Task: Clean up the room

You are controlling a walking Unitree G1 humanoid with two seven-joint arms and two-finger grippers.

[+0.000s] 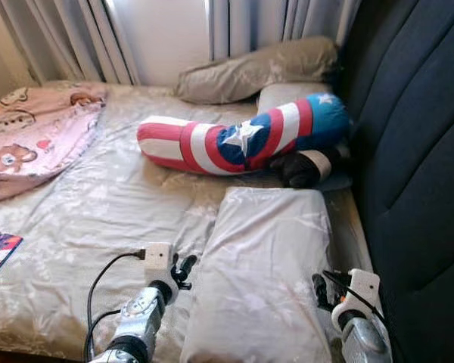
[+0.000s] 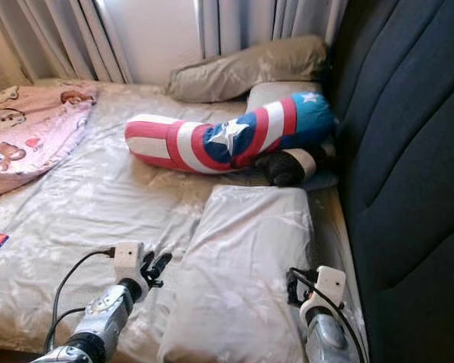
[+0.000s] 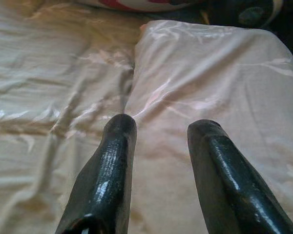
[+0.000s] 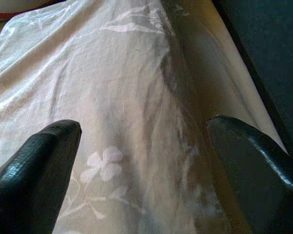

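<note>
Nearest, a flat rectangular pillow (image 1: pixel 261 280) in shiny, faintly flowered fabric lies on the bed (image 1: pixel 98 204), alongside the dark padded headboard (image 1: pixel 416 151). The left gripper (image 1: pixel 183 270) hovers at the pillow's left edge, jaws parted narrowly with nothing between them. The right gripper (image 4: pixel 146 161) sits over the pillow's right edge, jaws spread wide across the cloth without closing on it. The bedsheet is creased and satiny. Further back, a long bolster (image 1: pixel 242 140) striped red and white, with a star, curves across the mattress. Behind it rests a limp grey pillow (image 1: pixel 257 68); a pink bear-print blanket (image 1: pixel 34 128) lies crumpled far left.
</note>
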